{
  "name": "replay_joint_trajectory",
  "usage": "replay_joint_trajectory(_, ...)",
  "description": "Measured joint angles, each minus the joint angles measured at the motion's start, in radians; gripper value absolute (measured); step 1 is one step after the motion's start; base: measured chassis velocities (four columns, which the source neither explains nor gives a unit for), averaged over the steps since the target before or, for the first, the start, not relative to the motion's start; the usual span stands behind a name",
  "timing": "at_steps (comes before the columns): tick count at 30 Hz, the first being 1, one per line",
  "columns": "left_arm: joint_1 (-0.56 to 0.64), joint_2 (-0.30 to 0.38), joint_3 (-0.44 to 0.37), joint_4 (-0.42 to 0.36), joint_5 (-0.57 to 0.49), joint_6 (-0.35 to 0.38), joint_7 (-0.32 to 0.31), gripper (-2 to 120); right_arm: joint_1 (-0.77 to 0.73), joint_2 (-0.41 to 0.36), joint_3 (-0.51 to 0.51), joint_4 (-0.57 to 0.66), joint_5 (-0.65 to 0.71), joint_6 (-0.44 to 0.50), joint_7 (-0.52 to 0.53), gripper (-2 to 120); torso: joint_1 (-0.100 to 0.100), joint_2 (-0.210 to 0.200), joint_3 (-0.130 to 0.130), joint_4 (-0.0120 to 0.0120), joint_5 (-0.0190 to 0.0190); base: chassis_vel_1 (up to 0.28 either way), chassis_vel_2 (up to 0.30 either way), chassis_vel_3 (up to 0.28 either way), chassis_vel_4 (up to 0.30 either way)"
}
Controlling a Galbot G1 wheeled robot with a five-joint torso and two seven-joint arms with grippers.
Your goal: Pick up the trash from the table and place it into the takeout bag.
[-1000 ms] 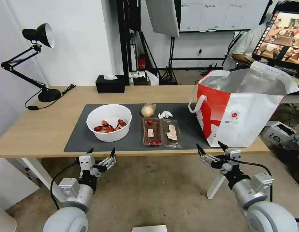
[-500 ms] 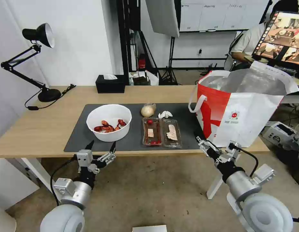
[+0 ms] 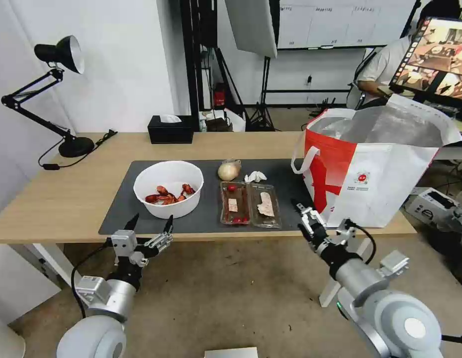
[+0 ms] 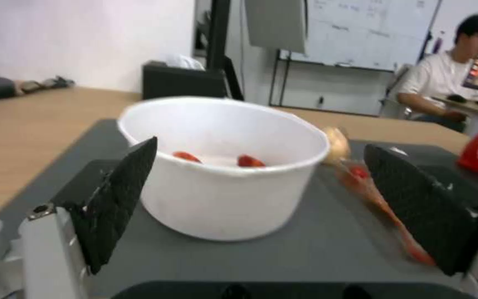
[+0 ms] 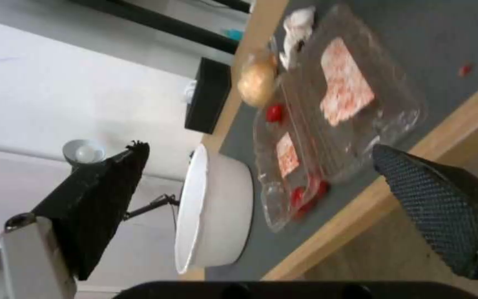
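On the dark mat (image 3: 116, 214) of the table (image 3: 61, 199) stand a white bowl (image 3: 168, 189) with red shells, a clear tray (image 3: 249, 204) with red scraps, a beige wrapped ball (image 3: 228, 171) and a crumpled tissue (image 3: 255, 176). The white-and-red takeout bag (image 3: 375, 174) stands open at the table's right end. My left gripper (image 3: 151, 221) is open at the front edge, facing the bowl (image 4: 222, 166). Turned on its side, my right gripper (image 3: 299, 217) is open at the edge, right of the tray (image 5: 338, 124).
A black tissue box (image 3: 170, 129) and a black desk lamp (image 3: 61, 54) stand at the back left of the table. Bare wood lies left of the mat. Under the front edge is open floor.
My right gripper has moved left and forward to the table edge and rolled onto its side. My left gripper has risen slightly toward the edge. The trash has not moved.
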Motion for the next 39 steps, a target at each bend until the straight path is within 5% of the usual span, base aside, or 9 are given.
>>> replay_joint_trajectory(13,0.016,-0.001,-0.018,0.002,0.030,-0.029,-0.031,100,0.123,0.103,-0.119,-0.123,-0.033,0.021,0.064,100,0.000,0.000,0.000,0.0000,0.0000,0.000,0.000,0.000,0.000)
replay_joint_trajectory(39,0.052,-0.014,-0.030,0.012,0.052,-0.021,-0.006,100,0.192,0.166,-0.147,-0.240,-0.008,0.020,0.116,100,0.000,0.000,0.000,0.0000,0.0001,0.000,0.000,0.000,0.000)
